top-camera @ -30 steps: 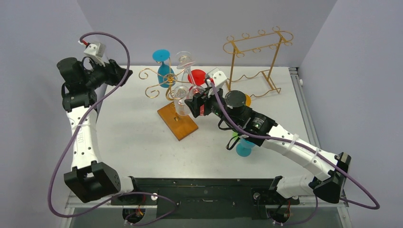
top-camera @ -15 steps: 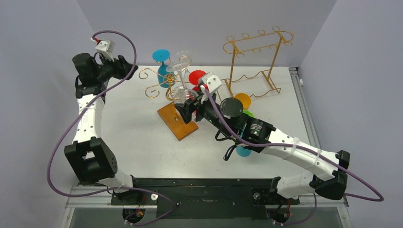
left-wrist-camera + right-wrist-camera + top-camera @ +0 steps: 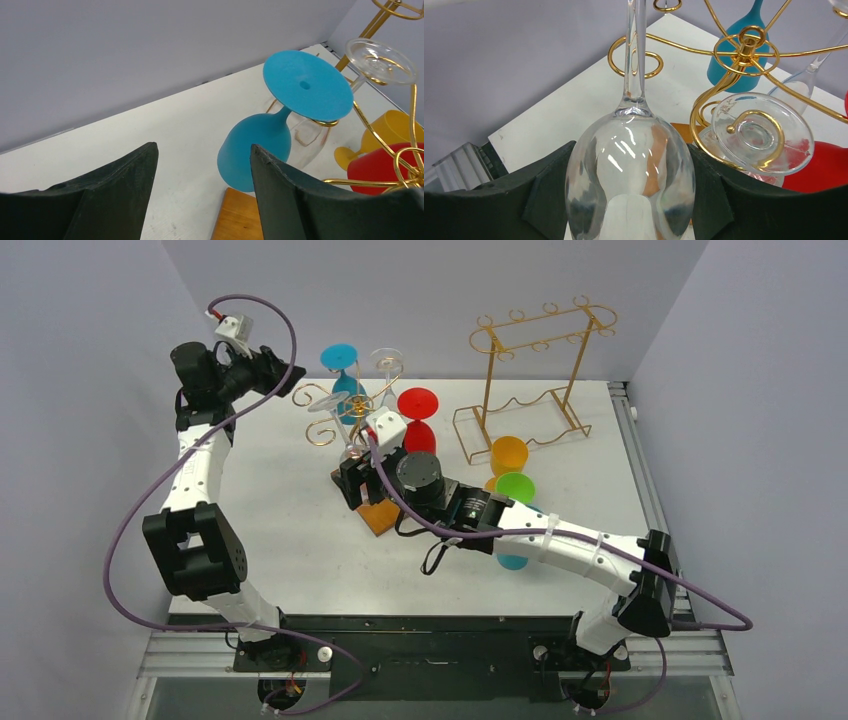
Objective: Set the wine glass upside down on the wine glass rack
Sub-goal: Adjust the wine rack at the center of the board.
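Observation:
A clear wine glass [image 3: 631,170] hangs upside down in my right gripper [image 3: 631,150], which is shut on its bowl, stem [image 3: 634,55] pointing up. In the top view that gripper [image 3: 350,477] is at the near left side of the wine glass rack [image 3: 378,518], a gold wire tree on a wooden base. Its central spiral [image 3: 746,47] is just right of the held stem. A blue glass [image 3: 260,145] and another clear glass [image 3: 761,132] hang on its arms. My left gripper [image 3: 202,150] stands open and empty behind the rack's left side [image 3: 285,375].
A red glass [image 3: 417,405] hangs upside down on the rack's right side. A taller gold frame rack [image 3: 530,370] is at the back right. Orange [image 3: 508,453] and green [image 3: 515,487] glasses stand by my right forearm, with a blue one [image 3: 513,560] under it.
My right arm has swung left with the clear glass, from the rack's right side to its near left. The left gripper has moved down and right, closer to the rack.

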### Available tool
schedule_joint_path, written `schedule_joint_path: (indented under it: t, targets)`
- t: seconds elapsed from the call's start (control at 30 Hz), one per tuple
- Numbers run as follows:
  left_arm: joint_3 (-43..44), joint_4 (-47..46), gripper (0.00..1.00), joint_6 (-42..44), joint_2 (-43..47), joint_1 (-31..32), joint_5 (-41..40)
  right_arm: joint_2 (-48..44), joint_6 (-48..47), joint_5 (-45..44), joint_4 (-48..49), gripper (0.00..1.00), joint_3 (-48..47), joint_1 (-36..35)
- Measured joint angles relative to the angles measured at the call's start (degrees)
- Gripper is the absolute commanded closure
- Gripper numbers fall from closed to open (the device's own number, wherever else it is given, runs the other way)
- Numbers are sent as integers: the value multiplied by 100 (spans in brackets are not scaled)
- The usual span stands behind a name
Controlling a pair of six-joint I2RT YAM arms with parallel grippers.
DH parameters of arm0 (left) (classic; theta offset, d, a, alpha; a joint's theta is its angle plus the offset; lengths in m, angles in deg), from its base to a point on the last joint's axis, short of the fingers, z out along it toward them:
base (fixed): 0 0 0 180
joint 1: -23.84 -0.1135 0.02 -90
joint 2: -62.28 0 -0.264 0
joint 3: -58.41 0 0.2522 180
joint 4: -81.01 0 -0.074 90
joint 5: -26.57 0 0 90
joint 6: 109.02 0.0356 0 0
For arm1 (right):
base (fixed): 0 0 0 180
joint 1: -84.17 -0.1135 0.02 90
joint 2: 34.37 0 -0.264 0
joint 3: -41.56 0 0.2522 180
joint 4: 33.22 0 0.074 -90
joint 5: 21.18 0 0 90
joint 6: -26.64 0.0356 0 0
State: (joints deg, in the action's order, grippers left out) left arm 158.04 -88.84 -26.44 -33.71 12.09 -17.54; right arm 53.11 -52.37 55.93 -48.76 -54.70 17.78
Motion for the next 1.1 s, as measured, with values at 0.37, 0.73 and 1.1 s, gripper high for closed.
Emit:
schedule_joint_path:
  t: [0.37, 0.73, 1.1]
  targets:
    - [-2, -264, 40, -138, -13, 37, 839, 146, 85, -127, 258, 100, -9, 155]
    - [-544, -190, 42, -114, 354, -48, 1290, 66, 35, -378, 544, 100, 566, 343]
    - [-44, -332, 37, -767, 1062, -918, 1585, 42, -192, -103, 160, 100, -470, 332]
